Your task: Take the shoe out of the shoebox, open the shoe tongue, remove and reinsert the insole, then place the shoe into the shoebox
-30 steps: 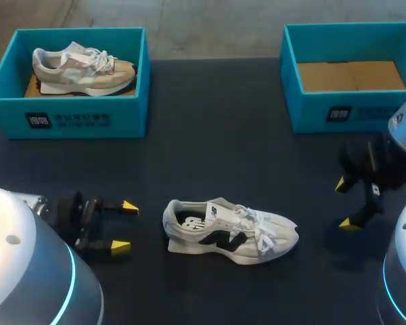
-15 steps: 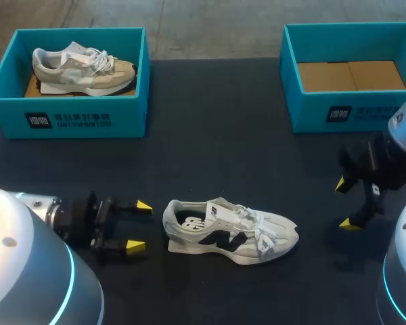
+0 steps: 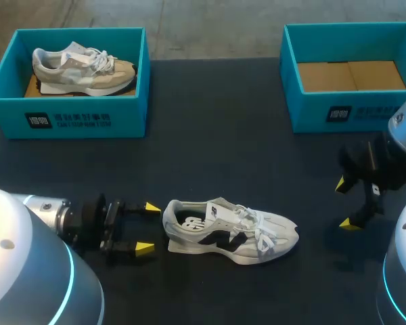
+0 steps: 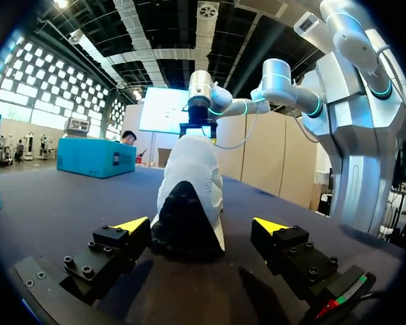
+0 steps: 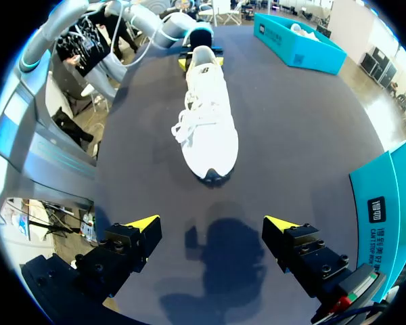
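- At the table's front middle, we're seeing the white-and-black shoe [image 3: 230,231] lying on its sole on the dark table [image 3: 216,149], outside both boxes, heel pointing at our left gripper [image 3: 149,228], toe pointing at our right gripper [image 3: 345,204].
- Left gripper is sitting low, just behind the heel, fingers spread wide. The heel is lining up with the gap, just ahead of the yellow tips, and neither tip is clamping it.
- Right gripper is hanging well apart from the toe, fingers spread wide too.
- Teal shoebox [image 3: 338,112] is sitting at far right, showing its cardboard floor.
- Second box [image 3: 68,118], far left, is holding a beige shoe [image 3: 81,68].
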